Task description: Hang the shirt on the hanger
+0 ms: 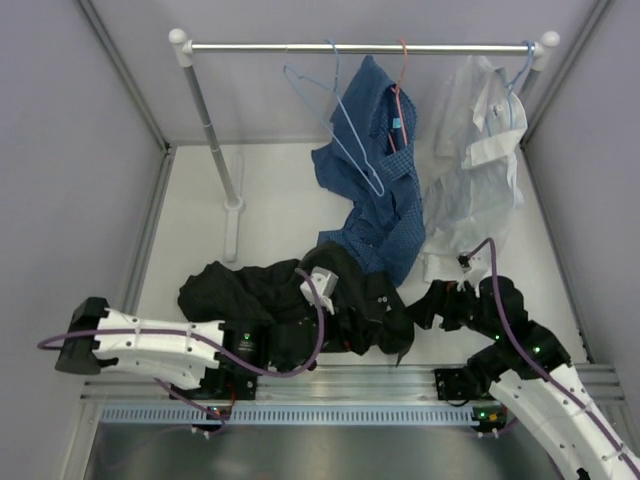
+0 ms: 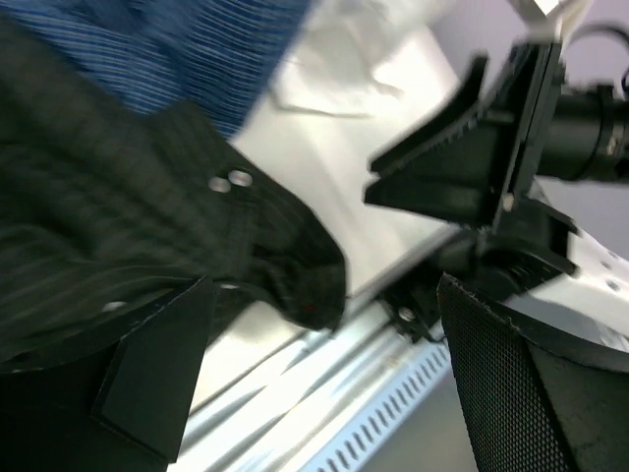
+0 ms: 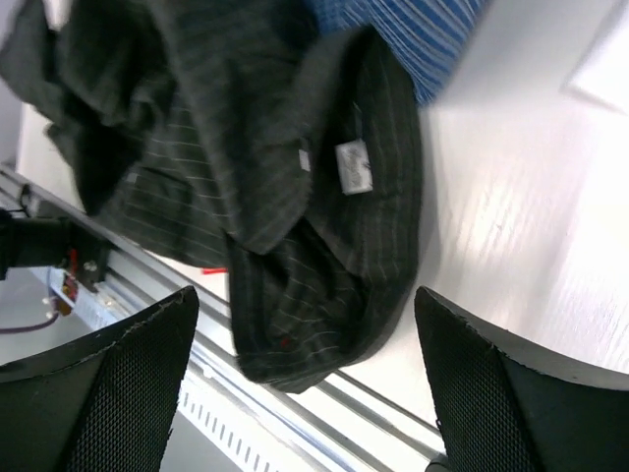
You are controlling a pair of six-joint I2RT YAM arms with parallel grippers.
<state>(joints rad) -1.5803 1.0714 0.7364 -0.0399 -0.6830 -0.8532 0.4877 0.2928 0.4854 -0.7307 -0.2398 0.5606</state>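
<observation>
The black pinstriped shirt (image 1: 255,295) lies crumpled on the table near the front edge. The right wrist view shows its collar and white neck label (image 3: 354,167). The light-blue wire hanger (image 1: 338,125) hangs bare from the rail at the back, far from both grippers. My left gripper (image 1: 395,325) is open over the shirt's right end. In its wrist view (image 2: 334,393) a shirt edge (image 2: 295,275) hangs just ahead of the jaws. My right gripper (image 1: 432,305) is open and empty, just right of the shirt. In its wrist view (image 3: 314,393) it faces the collar (image 3: 295,295).
A blue checked shirt (image 1: 375,170) on a red hanger and a white shirt (image 1: 475,150) hang from the rail (image 1: 360,46), both draping onto the table. The rail's post (image 1: 212,135) stands back left. A slotted metal rail (image 1: 330,385) edges the front.
</observation>
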